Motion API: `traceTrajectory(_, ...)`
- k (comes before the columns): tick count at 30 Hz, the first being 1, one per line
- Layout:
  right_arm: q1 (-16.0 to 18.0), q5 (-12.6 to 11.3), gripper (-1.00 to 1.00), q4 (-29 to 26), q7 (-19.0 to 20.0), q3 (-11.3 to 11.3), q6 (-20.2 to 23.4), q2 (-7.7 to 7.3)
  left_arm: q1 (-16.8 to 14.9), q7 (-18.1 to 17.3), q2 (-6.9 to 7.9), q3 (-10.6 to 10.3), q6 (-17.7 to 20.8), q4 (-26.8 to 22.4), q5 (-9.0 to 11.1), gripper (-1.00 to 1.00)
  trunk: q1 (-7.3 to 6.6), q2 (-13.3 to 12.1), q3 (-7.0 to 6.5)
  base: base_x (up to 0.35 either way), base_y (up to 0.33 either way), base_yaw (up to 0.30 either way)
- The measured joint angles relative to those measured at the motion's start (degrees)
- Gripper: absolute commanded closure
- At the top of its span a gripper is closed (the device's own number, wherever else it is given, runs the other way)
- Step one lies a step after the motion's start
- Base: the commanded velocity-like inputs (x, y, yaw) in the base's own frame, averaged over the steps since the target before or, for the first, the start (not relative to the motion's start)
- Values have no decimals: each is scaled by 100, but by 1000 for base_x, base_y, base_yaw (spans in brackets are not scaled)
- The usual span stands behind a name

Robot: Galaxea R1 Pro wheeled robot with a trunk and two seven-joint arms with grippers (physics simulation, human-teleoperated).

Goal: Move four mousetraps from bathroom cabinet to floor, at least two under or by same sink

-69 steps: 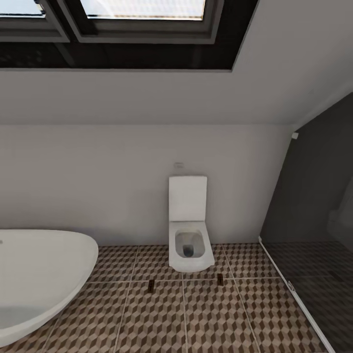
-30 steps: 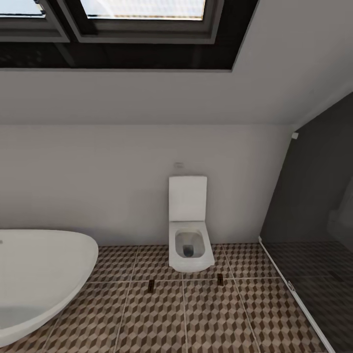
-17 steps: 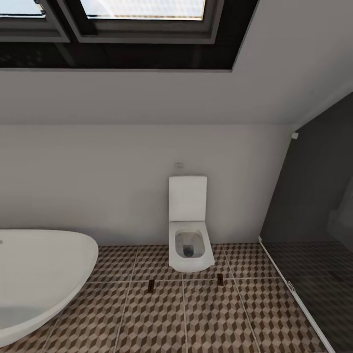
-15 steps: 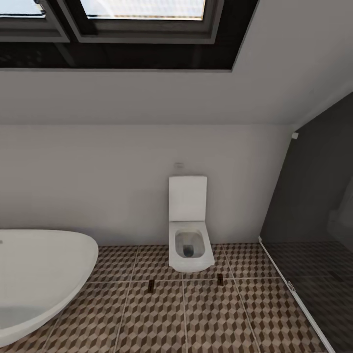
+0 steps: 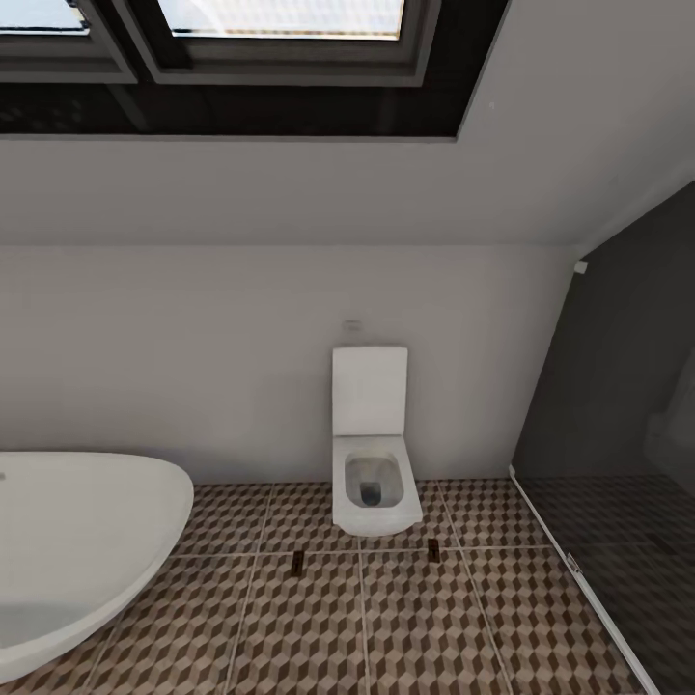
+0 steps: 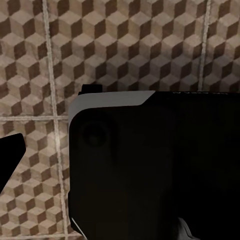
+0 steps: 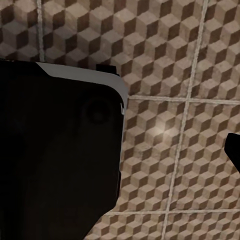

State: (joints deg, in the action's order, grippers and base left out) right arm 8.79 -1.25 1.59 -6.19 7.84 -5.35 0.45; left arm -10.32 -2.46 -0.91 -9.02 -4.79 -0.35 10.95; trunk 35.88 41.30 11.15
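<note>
You faced the bathroom floor (image 5: 405, 618), with the bathtub (image 5: 77, 541) at lower left and the toilet (image 5: 372, 483) centre. Two mousetraps (image 5: 297, 563) (image 5: 433, 549) lay low in the frame, flanking the toilet's front. They looked light, stiff and thin; pinch the long edges. Where they lay from either claw, or how open the claws stood, I couldn't tell.
</note>
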Motion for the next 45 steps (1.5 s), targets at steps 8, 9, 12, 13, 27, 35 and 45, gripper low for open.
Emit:
traceTrajectory(8,1,5,-100,0,16,9,9,19,0,0,9,0,0,0,-3,-100,0,0,0,0,0,0)
traceTrajectory(9,1,6,-100,0,21,11,11,19,0,0,9,0,0,0,-3,-100,0,0,0,0,0,0)
traceTrajectory(12,1,11,-100,0,33,19,11,21,0,0,10,-1,0,-4,-3,-100,0,0,0,0,0,0)
traceTrajectory(13,1,13,-100,0,30,21,3,21,0,0,11,-1,-2,-5,-3,-100,0,0,0,0,0,0)
traceTrajectory(27,1,10,-100,-5,-1,29,-41,-23,0,0,7,-1,-1,-9,-4,-100,0,0,0,0,0,0)
traceTrajectory(35,2,32,-100,-28,-6,36,-53,-37,0,0,15,-6,-12,-9,6,-100,0,0,0,0,0,0)
traceTrajectory(45,2,29,-100,-38,1,11,-53,4,0,19,37,-8,-24,-16,1,-100,0,0,0,0,0,0)
